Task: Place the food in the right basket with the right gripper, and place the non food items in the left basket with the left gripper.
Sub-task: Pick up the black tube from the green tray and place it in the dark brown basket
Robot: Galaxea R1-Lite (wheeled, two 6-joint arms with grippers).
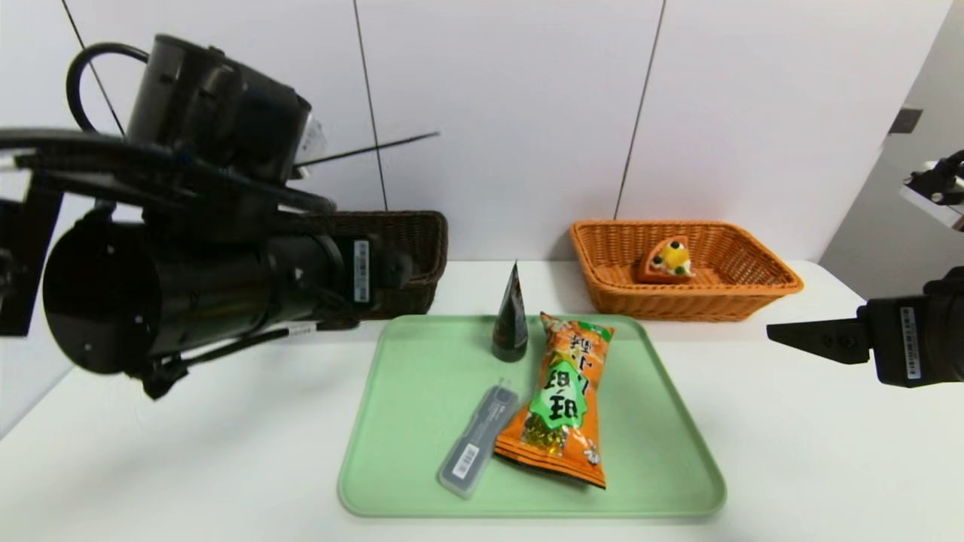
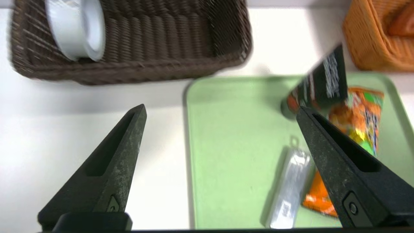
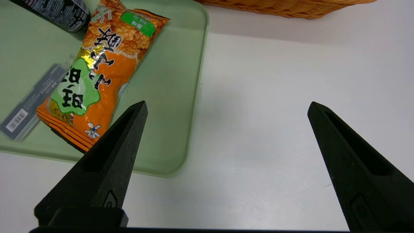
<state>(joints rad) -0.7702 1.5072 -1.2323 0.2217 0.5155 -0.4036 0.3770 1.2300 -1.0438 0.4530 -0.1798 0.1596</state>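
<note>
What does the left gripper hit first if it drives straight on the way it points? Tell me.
Probably the green tray: the open left gripper aims down at its bare far-left part, short of the dark brown basket. Depth is uncertain.

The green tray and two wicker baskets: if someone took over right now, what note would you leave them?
Left claw: open, empty, above the table near the dark brown wicker basket.
Right claw: open, empty, over bare table beside the green tray.
Done: white tape-like roll in the brown basket; small orange cake wedge in the orange-tan wicker basket.
Left, all on the tray: dark cone-shaped tube and slim grey barcode case to the brown basket; orange snack bag to the orange-tan one.
</note>
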